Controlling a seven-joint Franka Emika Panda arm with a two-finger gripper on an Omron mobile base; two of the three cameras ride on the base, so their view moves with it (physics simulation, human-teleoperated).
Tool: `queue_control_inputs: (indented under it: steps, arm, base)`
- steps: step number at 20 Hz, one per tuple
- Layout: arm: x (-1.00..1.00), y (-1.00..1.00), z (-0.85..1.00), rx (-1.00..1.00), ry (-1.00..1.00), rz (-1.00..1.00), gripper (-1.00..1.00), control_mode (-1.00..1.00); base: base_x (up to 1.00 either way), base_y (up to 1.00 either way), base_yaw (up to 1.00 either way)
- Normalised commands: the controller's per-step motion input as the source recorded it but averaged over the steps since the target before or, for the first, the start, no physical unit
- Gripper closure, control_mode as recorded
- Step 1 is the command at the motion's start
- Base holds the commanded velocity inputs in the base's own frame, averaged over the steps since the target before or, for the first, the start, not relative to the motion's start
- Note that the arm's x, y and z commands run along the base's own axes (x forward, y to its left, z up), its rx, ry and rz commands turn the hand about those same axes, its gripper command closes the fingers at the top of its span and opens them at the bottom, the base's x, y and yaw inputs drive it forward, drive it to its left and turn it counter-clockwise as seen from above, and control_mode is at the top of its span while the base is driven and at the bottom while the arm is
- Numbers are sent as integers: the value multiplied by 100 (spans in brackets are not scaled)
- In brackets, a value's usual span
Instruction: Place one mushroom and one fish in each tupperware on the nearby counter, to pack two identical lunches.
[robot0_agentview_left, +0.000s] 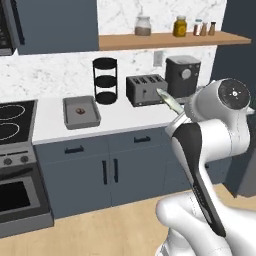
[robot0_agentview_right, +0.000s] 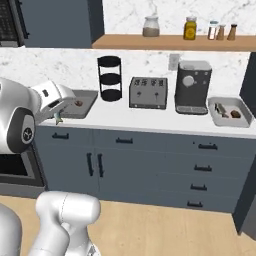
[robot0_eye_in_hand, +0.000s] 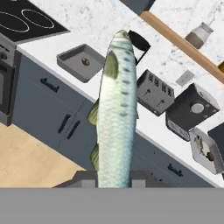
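A long silver-green fish (robot0_eye_in_hand: 116, 113) stands lengthwise in the hand view, and my gripper (robot0_eye_in_hand: 114, 178) is shut on its tail end. The fish's tip (robot0_agentview_left: 169, 100) pokes out past the arm, above the counter (robot0_agentview_left: 125, 119). The left grey tupperware (robot0_agentview_left: 81, 112) holds one brown mushroom (robot0_agentview_left: 80, 111) and lies to the left of the fish in the hand view (robot0_eye_in_hand: 82, 62). At the counter's right end, the second tupperware (robot0_agentview_right: 230, 112) holds a mushroom (robot0_agentview_right: 235, 114) and a fish (robot0_agentview_right: 221, 111). My hand (robot0_agentview_right: 56, 116) hovers in front of the middle of the counter.
Between the two containers stand a black tiered rack (robot0_agentview_left: 105, 80), a toaster (robot0_agentview_left: 146, 89) and a coffee machine (robot0_agentview_left: 182, 75). A stove (robot0_agentview_left: 15, 120) adjoins the counter on the left. A wooden shelf (robot0_agentview_left: 170, 39) with jars hangs above. Slate-blue drawers (robot0_agentview_right: 200, 170) front the counter.
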Motion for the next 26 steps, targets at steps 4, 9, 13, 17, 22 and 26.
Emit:
queue_control_inputs:
  steps: [4, 9, 13, 17, 22, 26]
  arm:
    - [0, 0, 0, 0, 0, 0, 100, 100]
    - [0, 0, 0, 0, 0, 0, 100, 100]
    - [0, 0, 0, 0, 0, 0, 100, 100]
    - [0, 0, 0, 0, 0, 0, 100, 100]
    - [0, 0, 0, 0, 0, 0, 100, 100]
    - [0, 0, 0, 0, 0, 0, 100, 100]
  base:
    - [48, 100, 4]
    - [78, 96, 1]
    - [79, 62, 0]
    - [55, 10, 0]
    - [40, -2, 0]
    - [44, -6, 0]
